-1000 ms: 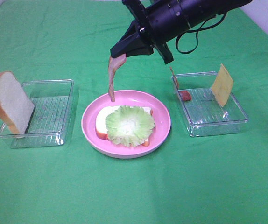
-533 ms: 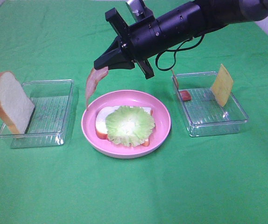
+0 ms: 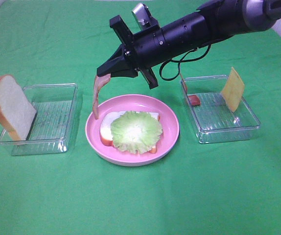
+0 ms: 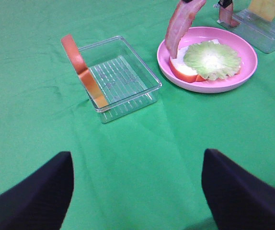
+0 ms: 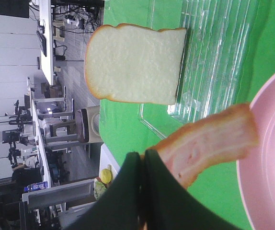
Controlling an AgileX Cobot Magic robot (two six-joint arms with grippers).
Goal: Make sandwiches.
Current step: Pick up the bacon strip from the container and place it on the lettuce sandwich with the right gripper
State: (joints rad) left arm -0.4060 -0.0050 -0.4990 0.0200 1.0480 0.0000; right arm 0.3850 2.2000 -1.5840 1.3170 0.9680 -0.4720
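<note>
Bacon strip [image 3: 96, 95] pinched in right fingers [image 3: 115, 67], dangling.

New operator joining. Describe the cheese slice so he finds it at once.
Start at the pink plate, then move to the clear tray on its right in the high view. The cheese slice leans upright at that tray's far right end: a thin yellow square, unlike the small reddish bacon piece at the tray's far left corner.
</note>
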